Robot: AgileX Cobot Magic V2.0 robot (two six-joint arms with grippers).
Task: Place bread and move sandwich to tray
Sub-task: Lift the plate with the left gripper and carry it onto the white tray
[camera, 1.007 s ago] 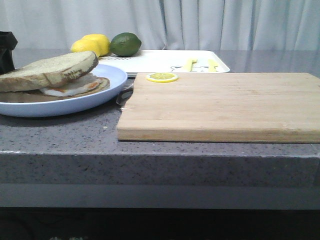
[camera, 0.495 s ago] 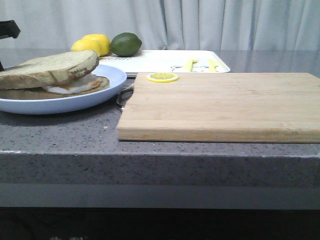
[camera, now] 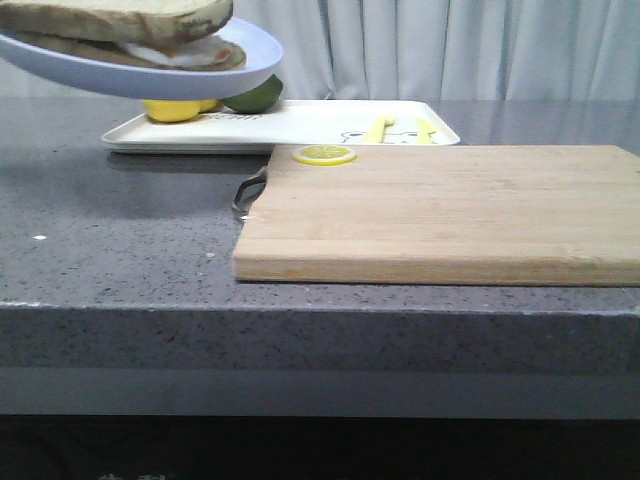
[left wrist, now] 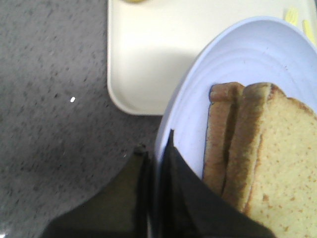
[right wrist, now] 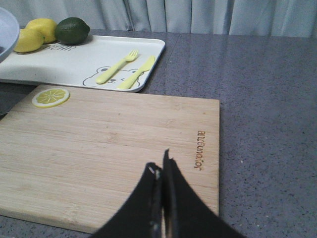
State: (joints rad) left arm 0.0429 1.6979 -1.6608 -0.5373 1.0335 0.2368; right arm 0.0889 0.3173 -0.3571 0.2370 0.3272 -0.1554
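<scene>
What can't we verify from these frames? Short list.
- Egg: wrist views don't show it; in the front view only a white edge peeks from the sandwich, yolk unseen.
- Plate: left part cut off by the front view's edge; left gripper absent there.
- Tray: far side out of the left wrist view.
- Right gripper: fingers together, nothing between them; front view omits it.

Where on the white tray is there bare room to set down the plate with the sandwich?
The tray is bare in its middle, between the lemons and avocado at its far left corner and the fork and knife at its right end. Those two spots are crowded. The left tool holds the plate above the table, in front of the tray's left end.
</scene>
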